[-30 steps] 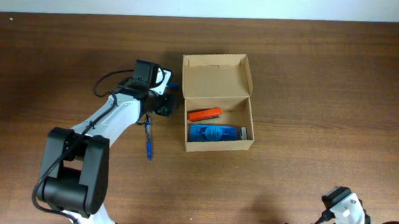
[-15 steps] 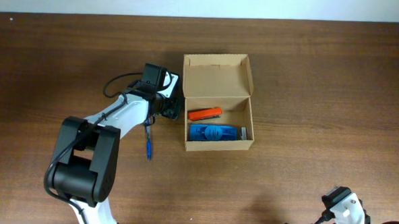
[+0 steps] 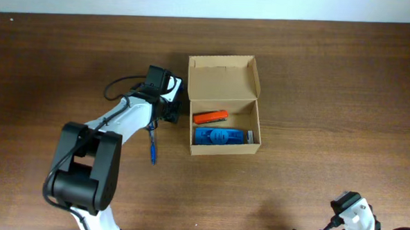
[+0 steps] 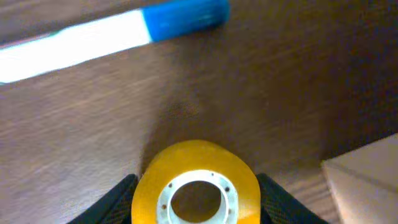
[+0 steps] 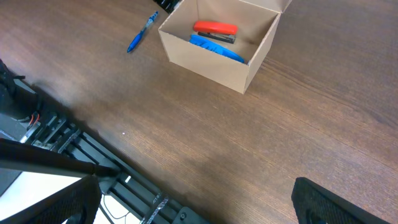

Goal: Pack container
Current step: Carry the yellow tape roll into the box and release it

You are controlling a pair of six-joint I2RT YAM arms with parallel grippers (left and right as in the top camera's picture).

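Note:
The container (image 3: pixel 224 149) is a tan cardboard box with its flap lid open at the back. It holds an orange item (image 3: pixel 210 117) and a blue item (image 3: pixel 221 136). My left gripper (image 3: pixel 169 108) sits just left of the box, shut on a yellow tape roll (image 4: pixel 196 190) just above the table. A corner of the box (image 4: pixel 367 180) shows to its right. A blue and white pen (image 3: pixel 152 144) lies on the table left of the box; a white marker with a blue cap shows in the left wrist view (image 4: pixel 124 28). My right gripper (image 5: pixel 199 205) is open and empty at the table's front right.
The right arm's base (image 3: pixel 353 211) is at the front right corner. In the right wrist view the box (image 5: pixel 205 59) and the pen (image 5: pixel 140 34) lie far ahead, and a metal frame (image 5: pixel 74 155) shows below the table's edge.
My left gripper moved down slightly. The pen, the box and the right arm have not moved.

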